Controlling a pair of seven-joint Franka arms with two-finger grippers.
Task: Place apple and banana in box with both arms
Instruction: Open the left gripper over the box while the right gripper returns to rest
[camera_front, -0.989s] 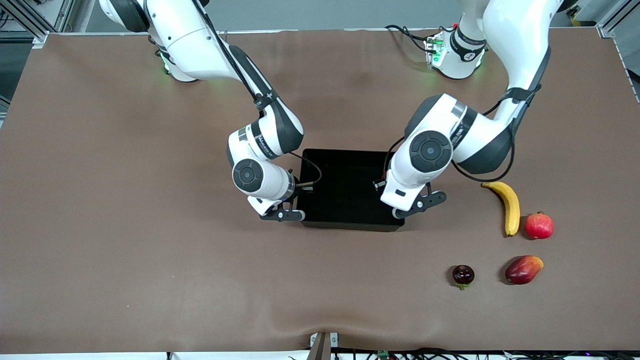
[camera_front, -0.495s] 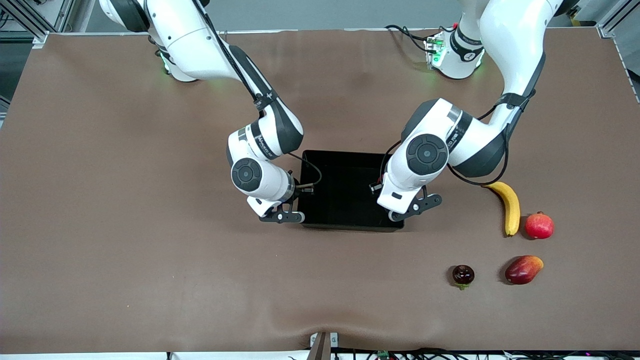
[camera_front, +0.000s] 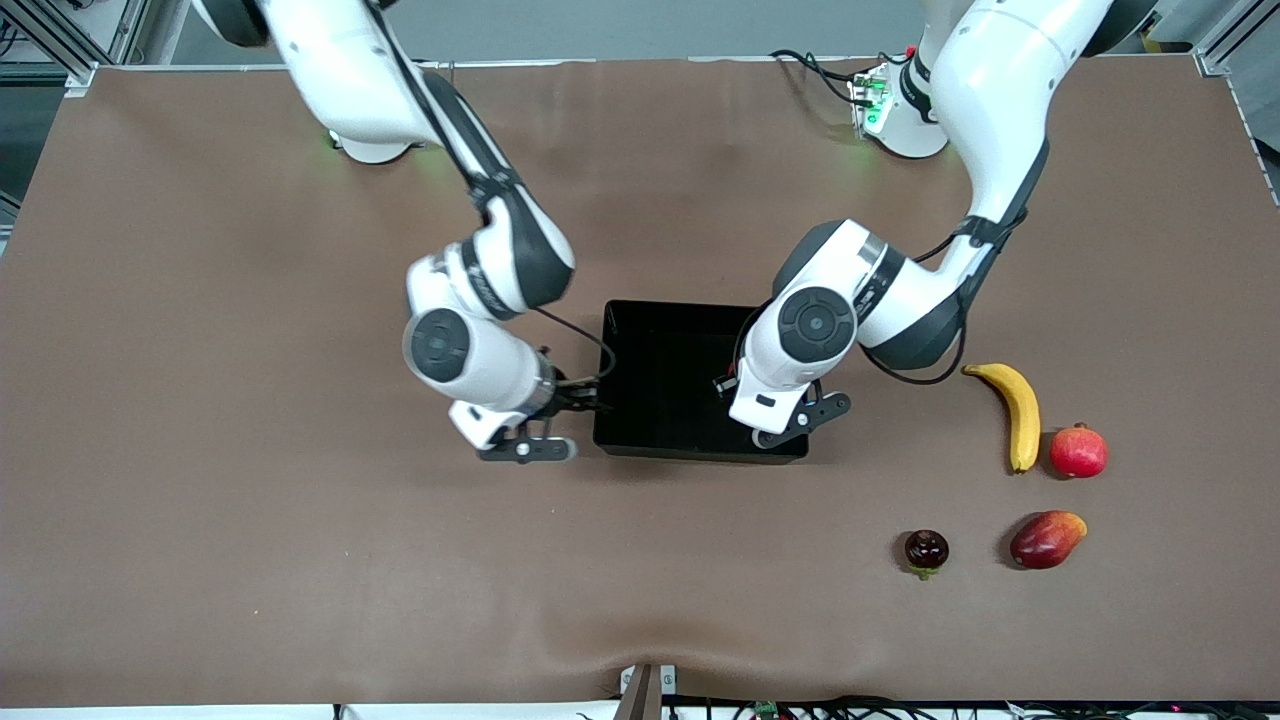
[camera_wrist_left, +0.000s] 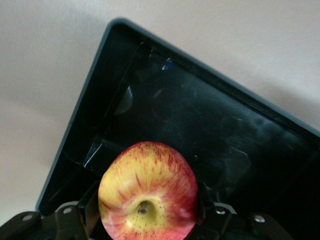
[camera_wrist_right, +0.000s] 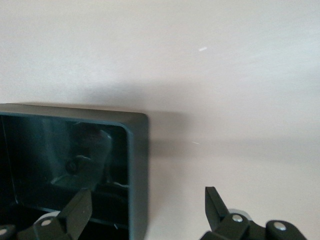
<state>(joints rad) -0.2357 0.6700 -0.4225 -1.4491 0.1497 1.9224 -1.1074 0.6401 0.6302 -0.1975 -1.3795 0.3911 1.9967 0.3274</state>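
The apple (camera_wrist_left: 147, 192), red with yellow streaks, sits between the fingers of my left gripper (camera_wrist_left: 147, 210), which is shut on it. It hangs over the inside of the black box (camera_wrist_left: 200, 115), at the box's (camera_front: 660, 340) end toward the left arm; the wrist hides it in the front view. My right gripper (camera_wrist_right: 147, 196) is open and raised well up at the box's other end. One fingertip (camera_wrist_right: 80, 200) is over the inside, the other over the table, with the wall (camera_wrist_right: 137, 165) below them. The yellow banana (camera_front: 1018, 412) lies on the table toward the left arm's end.
A plain red round fruit (camera_front: 1078, 451) lies beside the banana. Nearer to the camera lie a red-orange mango-like fruit (camera_front: 1046, 538) and a small dark fruit (camera_front: 926, 551). The brown table (camera_front: 250, 520) stretches bare toward the right arm's end.
My right gripper has opened and its hand has drawn away from the box's end, toward the right arm's side. The left hand has shifted farther over the box with the apple.
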